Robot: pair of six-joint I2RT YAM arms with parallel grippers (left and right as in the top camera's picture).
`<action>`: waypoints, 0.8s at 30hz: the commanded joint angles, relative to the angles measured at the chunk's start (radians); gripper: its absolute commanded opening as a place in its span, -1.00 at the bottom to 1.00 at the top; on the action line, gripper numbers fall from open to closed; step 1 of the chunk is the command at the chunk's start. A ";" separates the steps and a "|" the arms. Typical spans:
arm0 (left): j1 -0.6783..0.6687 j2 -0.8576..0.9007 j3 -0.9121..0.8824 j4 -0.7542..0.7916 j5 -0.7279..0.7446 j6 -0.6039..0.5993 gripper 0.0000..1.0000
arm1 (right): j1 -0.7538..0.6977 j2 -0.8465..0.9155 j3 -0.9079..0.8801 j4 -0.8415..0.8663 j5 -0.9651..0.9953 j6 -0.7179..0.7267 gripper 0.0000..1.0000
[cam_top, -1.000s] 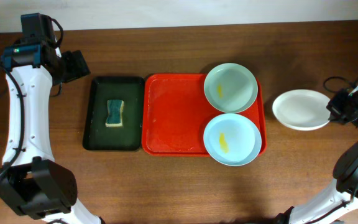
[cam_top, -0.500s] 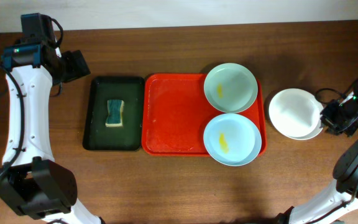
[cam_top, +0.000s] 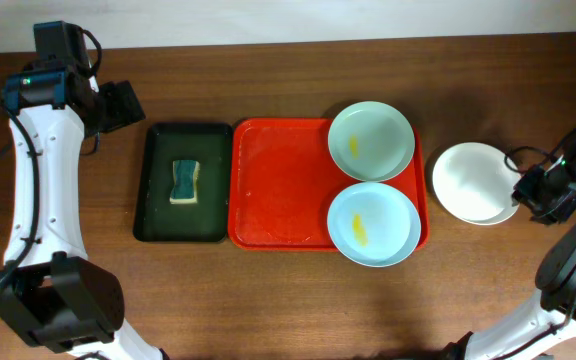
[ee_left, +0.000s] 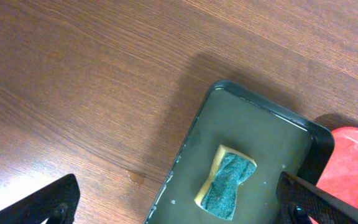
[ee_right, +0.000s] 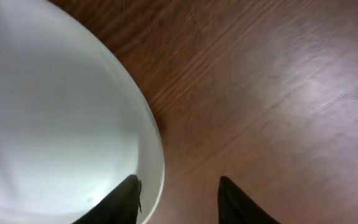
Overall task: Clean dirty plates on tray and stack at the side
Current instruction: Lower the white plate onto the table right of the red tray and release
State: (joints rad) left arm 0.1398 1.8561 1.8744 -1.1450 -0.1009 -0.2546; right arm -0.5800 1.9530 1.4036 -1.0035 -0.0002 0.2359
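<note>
Right gripper | jaws apart, straddling rim | white plate on table

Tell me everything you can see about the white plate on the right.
The white plate is round, shallow and glossy, with no smear visible. It rests on the wooden table, right of the red tray and apart from it. The right gripper straddles the rim away from the tray, jaws apart; contact is unclear.

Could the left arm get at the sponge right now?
Probably yes: the left hand is open, and the sponge lies uncovered in the green tray, with nothing between them.
</note>
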 commanded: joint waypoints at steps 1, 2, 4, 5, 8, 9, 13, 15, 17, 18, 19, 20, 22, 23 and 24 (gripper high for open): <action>0.000 -0.005 0.009 -0.001 0.007 -0.008 0.99 | 0.004 -0.026 -0.045 0.034 -0.026 0.008 -0.27; 0.000 -0.005 0.009 -0.001 0.007 -0.008 0.99 | 0.004 -0.026 -0.055 0.044 -0.026 0.008 -0.28; 0.000 -0.005 0.009 -0.001 0.007 -0.008 0.99 | 0.004 -0.026 -0.076 0.067 -0.026 0.008 -0.37; 0.000 -0.005 0.009 -0.001 0.007 -0.008 0.99 | 0.004 -0.026 -0.083 0.076 -0.033 0.008 -0.48; 0.000 -0.005 0.009 -0.001 0.007 -0.008 0.99 | 0.004 -0.026 -0.091 0.092 -0.094 0.007 -0.74; 0.000 -0.005 0.009 -0.001 0.007 -0.008 0.99 | 0.005 -0.026 -0.091 0.093 -0.106 0.008 -0.73; 0.000 -0.005 0.009 -0.001 0.007 -0.008 0.99 | 0.006 -0.026 -0.091 0.094 -0.110 0.007 -0.81; 0.000 -0.005 0.009 -0.001 0.007 -0.008 0.99 | 0.006 -0.026 -0.091 0.097 -0.148 0.007 -0.83; 0.000 -0.005 0.009 -0.001 0.007 -0.008 0.99 | 0.005 -0.026 -0.091 0.097 -0.146 0.007 -0.56; 0.000 -0.005 0.009 -0.001 0.007 -0.008 0.99 | 0.005 -0.026 -0.091 0.099 -0.142 0.007 -0.48; 0.000 -0.005 0.009 -0.001 0.007 -0.008 0.99 | 0.005 -0.026 -0.091 0.101 -0.138 0.007 -0.42; 0.000 -0.005 0.009 -0.001 0.007 -0.008 0.99 | 0.006 -0.026 -0.091 0.103 -0.138 0.007 -0.40; 0.000 -0.005 0.009 -0.001 0.007 -0.008 0.99 | 0.006 -0.026 -0.091 0.103 -0.139 0.007 -0.41; 0.000 -0.005 0.009 -0.001 0.007 -0.008 0.99 | 0.007 -0.026 -0.091 0.103 -0.139 0.007 -0.42; 0.000 -0.005 0.009 -0.001 0.007 -0.008 0.99 | 0.009 -0.025 -0.091 0.103 -0.139 0.007 -0.42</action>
State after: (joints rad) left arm 0.1398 1.8561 1.8744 -1.1446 -0.1009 -0.2546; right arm -0.5797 1.9530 1.3216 -0.9035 -0.1265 0.2363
